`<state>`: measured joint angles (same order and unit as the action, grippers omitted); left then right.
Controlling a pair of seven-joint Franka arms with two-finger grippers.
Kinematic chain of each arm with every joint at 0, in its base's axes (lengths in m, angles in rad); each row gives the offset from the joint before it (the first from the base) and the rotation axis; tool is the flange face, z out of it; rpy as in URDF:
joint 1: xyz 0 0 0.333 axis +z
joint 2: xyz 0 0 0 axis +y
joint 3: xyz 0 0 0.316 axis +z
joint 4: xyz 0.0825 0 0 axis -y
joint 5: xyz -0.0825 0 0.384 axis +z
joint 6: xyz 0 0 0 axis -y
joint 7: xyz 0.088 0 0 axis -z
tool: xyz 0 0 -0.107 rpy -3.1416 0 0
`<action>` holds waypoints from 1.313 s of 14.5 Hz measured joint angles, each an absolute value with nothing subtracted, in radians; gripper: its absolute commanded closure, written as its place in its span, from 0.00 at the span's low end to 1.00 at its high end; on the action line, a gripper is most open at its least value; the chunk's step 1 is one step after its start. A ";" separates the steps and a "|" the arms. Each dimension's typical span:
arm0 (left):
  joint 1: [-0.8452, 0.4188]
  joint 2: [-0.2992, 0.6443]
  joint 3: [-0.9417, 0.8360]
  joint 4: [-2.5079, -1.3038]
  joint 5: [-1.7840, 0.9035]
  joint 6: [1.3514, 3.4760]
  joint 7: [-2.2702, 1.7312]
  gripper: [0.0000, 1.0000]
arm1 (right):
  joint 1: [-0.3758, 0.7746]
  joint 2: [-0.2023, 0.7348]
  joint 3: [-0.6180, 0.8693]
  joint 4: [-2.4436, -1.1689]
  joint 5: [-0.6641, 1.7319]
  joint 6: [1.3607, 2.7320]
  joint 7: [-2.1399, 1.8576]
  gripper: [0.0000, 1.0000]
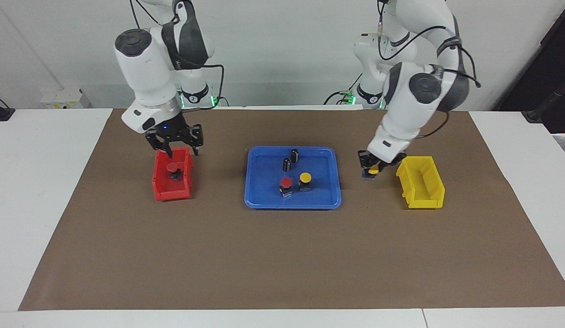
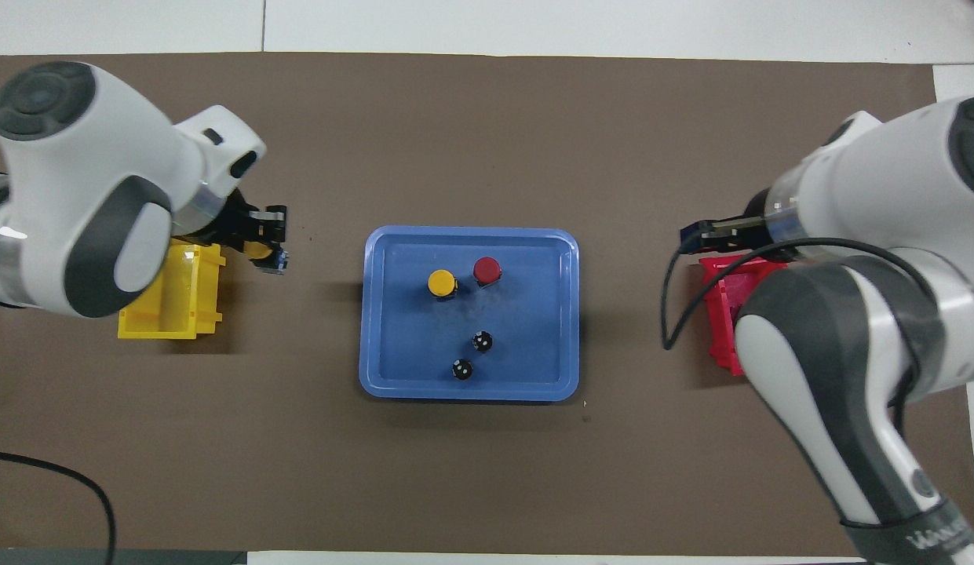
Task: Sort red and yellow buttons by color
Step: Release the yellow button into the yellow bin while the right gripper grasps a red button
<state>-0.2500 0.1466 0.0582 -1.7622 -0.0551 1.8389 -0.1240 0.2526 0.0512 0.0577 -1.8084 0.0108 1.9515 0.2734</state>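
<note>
**Fingers: one pair spread over the red bin, one pair clamped on a yellow button**

Right gripper (image 1: 174, 145) fingers spread apart, moving away high above the red bin (image 1: 160, 186) at the right arm's end of the bench (image 1: 282, 255). Inside that bin, one red button (image 1: 173, 170), cap up: apparently just dropped, hence the parted fingers high over it.

Left gripper (image 1: 372, 169) fingers closed on a yellow button (image 1: 374, 170), held high over the brown mat between the blue tray (image 1: 259, 200) and the yellow bin (image 1: 421, 200), short of the bin's rim and not yet over its opening. Probably mid-carry toward that bin, whose visible floor looks bare in the overhead view.

Left on the blue tray at the bench's middle: a second red button (image 1: 286, 183) and a second yellow button (image 1: 305, 177), side by side, upright. Nearer the robots, two black cylinders (image 1: 290, 160), no part of the sort.

About halfway, judging by the layout: one button binned, one in hand, two waiting.
</note>
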 measured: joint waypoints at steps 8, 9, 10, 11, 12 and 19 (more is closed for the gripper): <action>-0.038 0.106 0.059 -1.900 -0.057 1.952 0.132 0.99 | 0.566 0.509 0.057 -1.488 -0.103 2.067 0.719 0.15; -0.038 0.091 0.058 -1.942 -0.057 1.981 0.132 0.99 | 0.565 0.514 0.054 -1.488 -0.103 2.071 0.719 0.15; -0.038 0.074 0.057 -1.986 -0.057 2.005 0.132 0.99 | 0.564 0.514 0.052 -1.490 -0.103 2.071 0.719 0.15; -0.038 0.056 0.057 -2.029 -0.057 2.035 0.132 0.99 | 0.564 0.512 0.051 -1.495 -0.103 2.071 0.719 0.16; -0.038 0.040 0.057 -2.072 -0.057 2.068 0.132 0.99 | 0.564 0.510 0.051 -1.504 -0.103 2.074 0.719 0.17; -0.038 0.005 0.054 -2.225 -0.057 2.198 0.135 0.30 | 0.565 0.481 0.056 -1.616 -0.103 2.160 0.719 0.25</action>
<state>-0.0381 0.0048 0.0543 -2.2252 -0.0573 2.1979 0.1352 0.5653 0.4811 0.0556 -1.6163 -0.1032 2.1596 0.7186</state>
